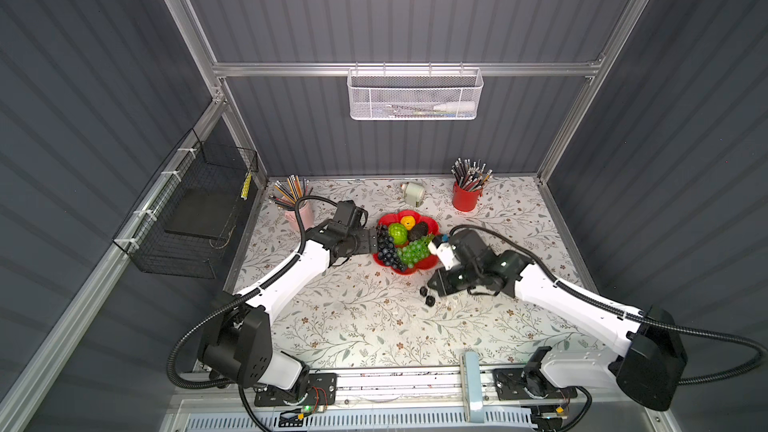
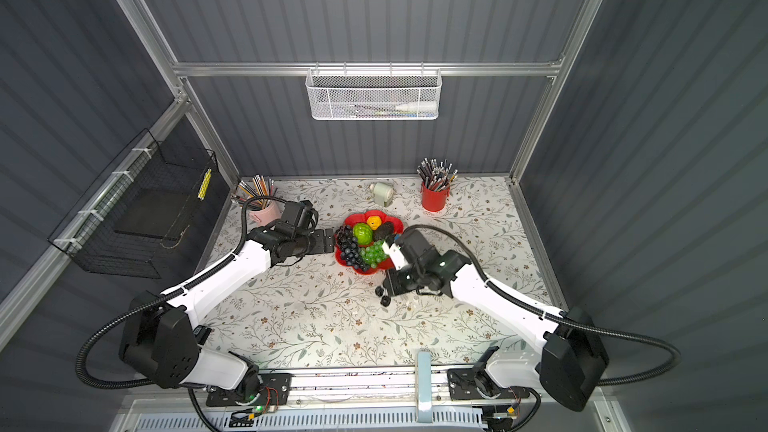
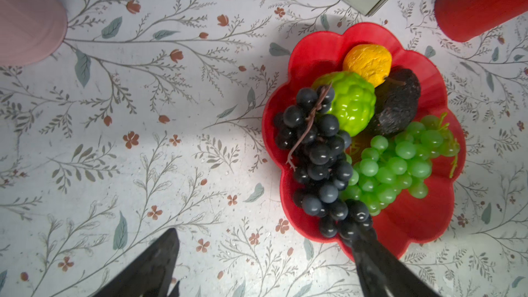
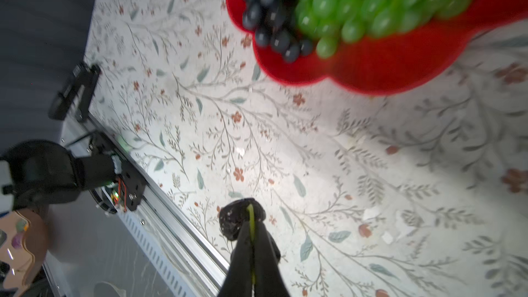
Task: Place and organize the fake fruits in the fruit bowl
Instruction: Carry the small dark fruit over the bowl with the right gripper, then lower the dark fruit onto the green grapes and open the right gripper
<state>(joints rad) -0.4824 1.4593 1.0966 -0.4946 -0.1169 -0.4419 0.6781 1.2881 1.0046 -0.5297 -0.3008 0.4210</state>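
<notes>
The red flower-shaped fruit bowl holds a black-purple grape bunch, a green grape bunch, a lime-green knobbly ball, a small yellow fruit and a dark bumpy oval. My left gripper is open at the bowl's left side. One of its fingers lies over the rim by the end of the black grapes. My right gripper is shut on the thin green stem of the tiny black cluster. That cluster is low over the table just in front of the bowl.
A red pencil cup stands at the back right and a pink pencil cup at the back left behind my left arm. A pale sharpener lies behind the bowl. Wire baskets hang on the back wall and left wall.
</notes>
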